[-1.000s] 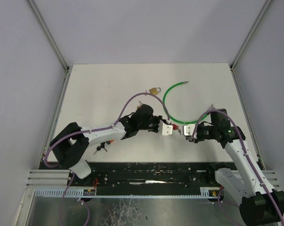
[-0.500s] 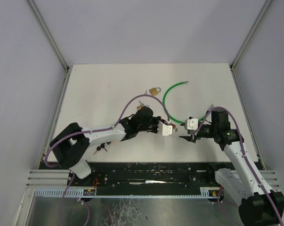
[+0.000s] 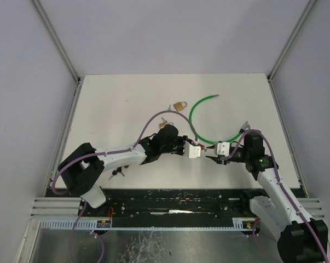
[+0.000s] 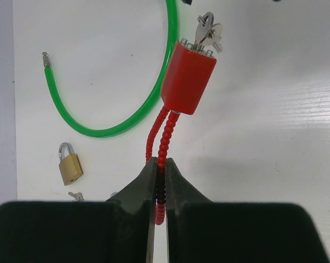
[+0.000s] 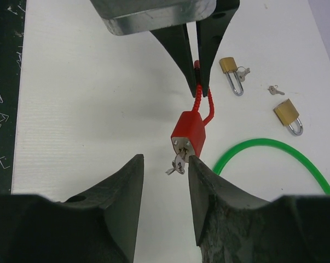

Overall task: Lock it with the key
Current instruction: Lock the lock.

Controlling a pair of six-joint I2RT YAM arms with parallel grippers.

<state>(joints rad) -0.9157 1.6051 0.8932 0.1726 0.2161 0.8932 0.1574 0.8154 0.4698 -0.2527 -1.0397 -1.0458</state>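
White worktop (image 3: 115,104) lay under both arms, with plain grey walls around it. The red lock (image 4: 188,76) was close to the middle of the worktop, between the two arms. I could not tell if it lay flat or hung just above the top.

The left end effector (image 4: 160,172) was shut tight on the red cable (image 4: 162,137) that looped out of the lock. Both ends of that cable looked pushed into the lock body. The key (image 5: 177,163) was already in the keyhole, with a second key hanging by it.

The right end effector (image 5: 165,161) was open, with one finger on each side of the key. The key sat very near one finger, but I could not tell if it touched.

So the early jobs looked done: the lock was held firm and the key was in. I think the main job was left: close on the key and turn it.

Off to the side lay a green cable (image 5: 263,142) and a gold padlock (image 4: 70,169). They were not part of this job.
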